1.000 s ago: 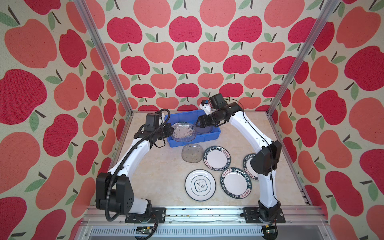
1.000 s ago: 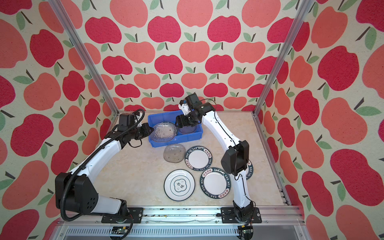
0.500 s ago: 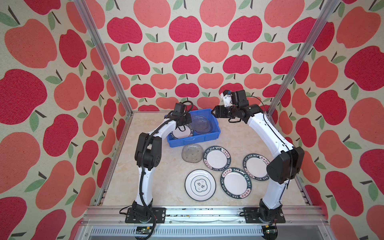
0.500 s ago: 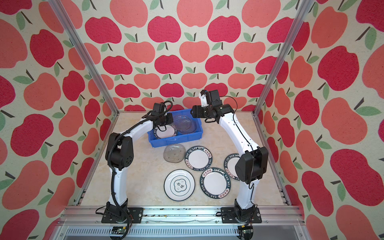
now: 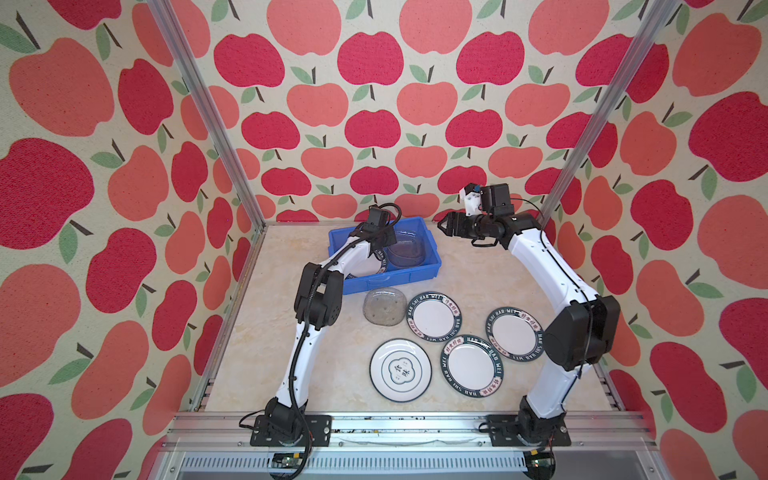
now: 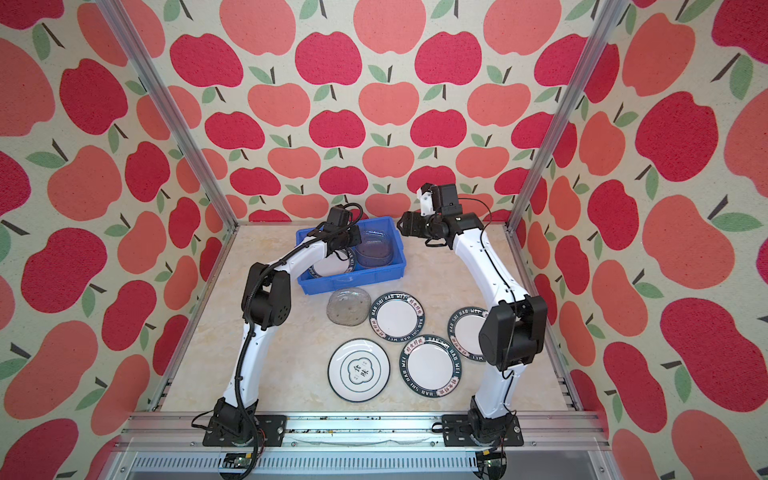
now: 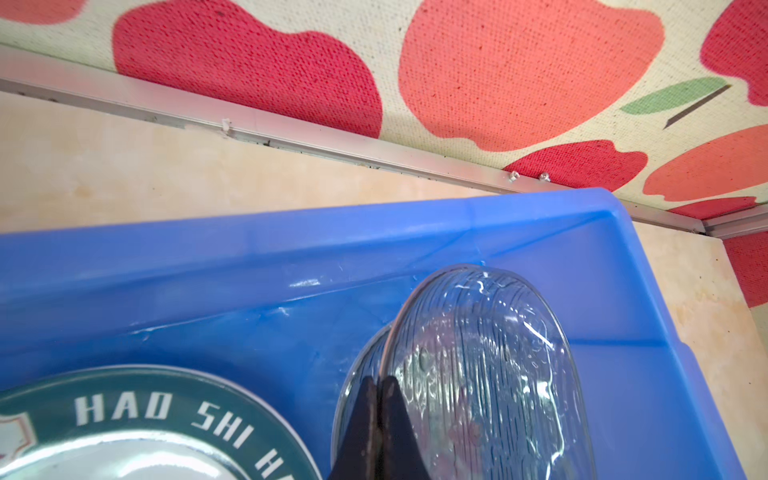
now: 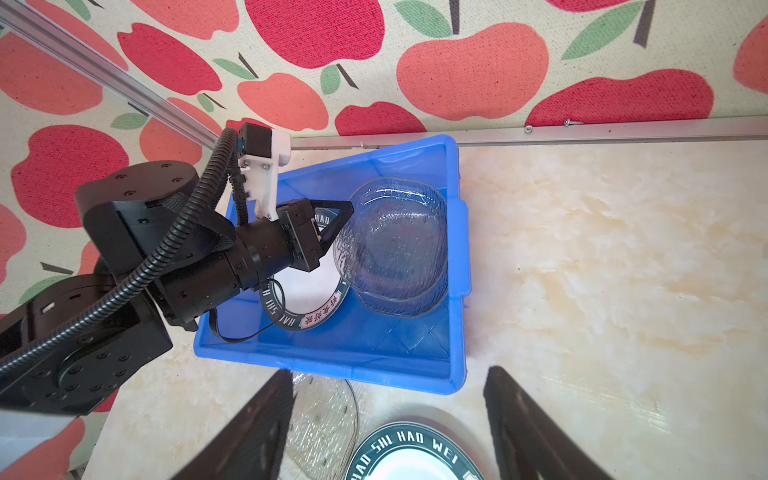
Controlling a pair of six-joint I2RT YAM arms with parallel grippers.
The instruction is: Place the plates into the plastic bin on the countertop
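1. Grips, left gripper (image 7: 377, 388) pinched tight, rim of translucent grey rounded-square glass plate (image 7: 478, 374), over a second glass plate (image 8: 415, 307) inside bright blue rectangular plastic bin (image 5: 399, 277).
2. Hangs right gripper (image 5: 443, 226) beside bin, spread wide, empty.
3. Counts 1 round white green-lettered plate (image 8: 307, 320) binned too.
4. Leaves 5 on beige marble countertop (image 5: 257, 340): 1 loose glass plate (image 5: 385, 306), 3 lettered plates (image 5: 434, 316) (image 5: 515, 333) (image 5: 471, 365), 1 white emblem plate (image 5: 401, 370).

Three sides around me: walls (image 5: 374, 124) of coarse cream fabric printed with red and coral apples and green leaves. Bare aluminium posts (image 5: 203, 108) run up the two back corners, and a slotted aluminium rail (image 5: 415, 424) closes the near edge. I work over a beige marble-patterned countertop (image 5: 257, 332), evenly lit, with only soft shadows.
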